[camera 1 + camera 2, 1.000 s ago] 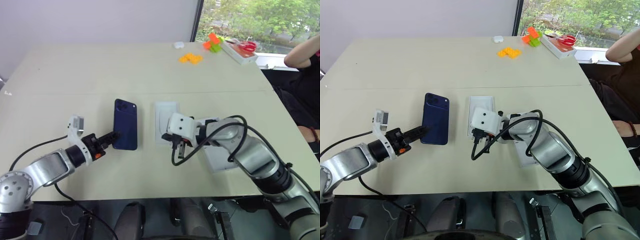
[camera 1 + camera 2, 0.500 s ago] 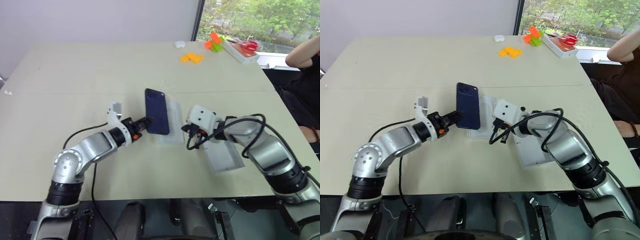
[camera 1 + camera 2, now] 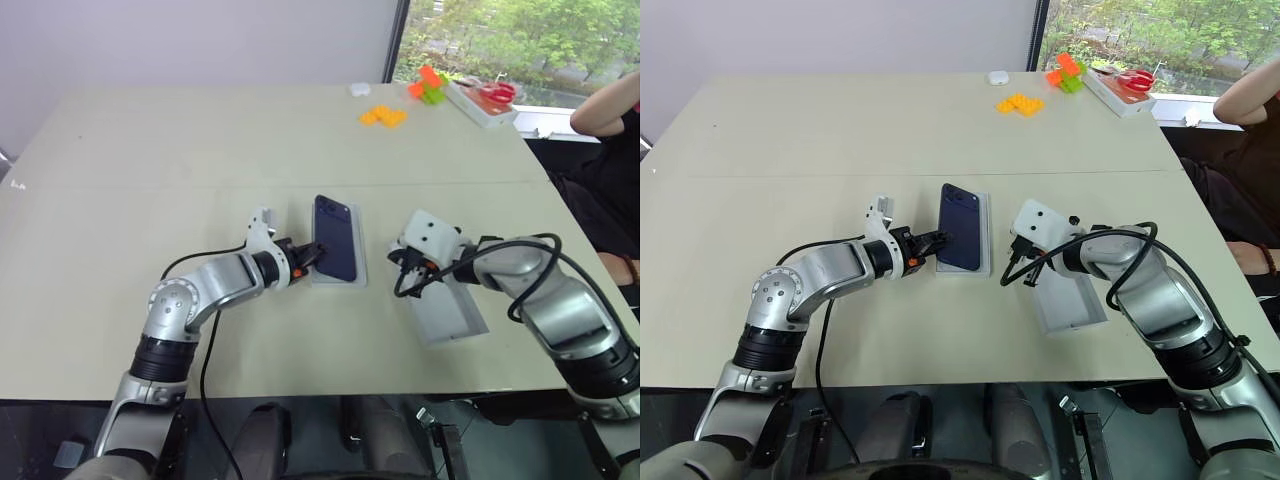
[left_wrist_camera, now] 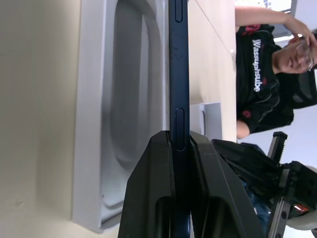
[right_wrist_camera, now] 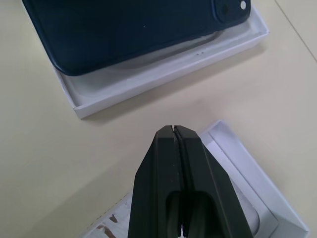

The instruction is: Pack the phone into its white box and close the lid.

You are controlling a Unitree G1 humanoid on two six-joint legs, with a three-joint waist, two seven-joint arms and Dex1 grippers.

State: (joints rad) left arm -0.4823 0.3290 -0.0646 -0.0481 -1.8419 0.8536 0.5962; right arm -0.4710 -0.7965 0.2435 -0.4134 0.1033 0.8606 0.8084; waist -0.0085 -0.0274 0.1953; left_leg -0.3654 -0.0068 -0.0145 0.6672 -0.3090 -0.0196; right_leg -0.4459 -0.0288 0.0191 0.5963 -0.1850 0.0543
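Note:
The dark navy phone [image 3: 335, 250] hangs just over the white box [image 3: 340, 280] at mid table, its camera bump at the far end. My left gripper [image 3: 310, 256] is shut on the phone's near long edge; in the left wrist view the phone [image 4: 178, 74] stands edge-on between the fingers [image 4: 148, 188]. The box [image 4: 94, 99] shows a white inside with an oval recess. My right gripper [image 3: 403, 266] is shut and empty, to the right of the box [image 5: 163, 74] and over the far end of the lid [image 3: 450, 318]. The lid lies open side up, greyish inside.
Orange blocks [image 3: 382, 116], an orange and green piece [image 3: 428, 86] and a white tray with red scissors [image 3: 485, 100] sit at the far right of the table. A small white object [image 3: 357, 89] lies at the back. A person [image 3: 610, 110] sits at the right edge.
My left gripper has carried the phone rightwards from the bare table to over the box. My right gripper has drawn away from the box to the right, toward the lid.

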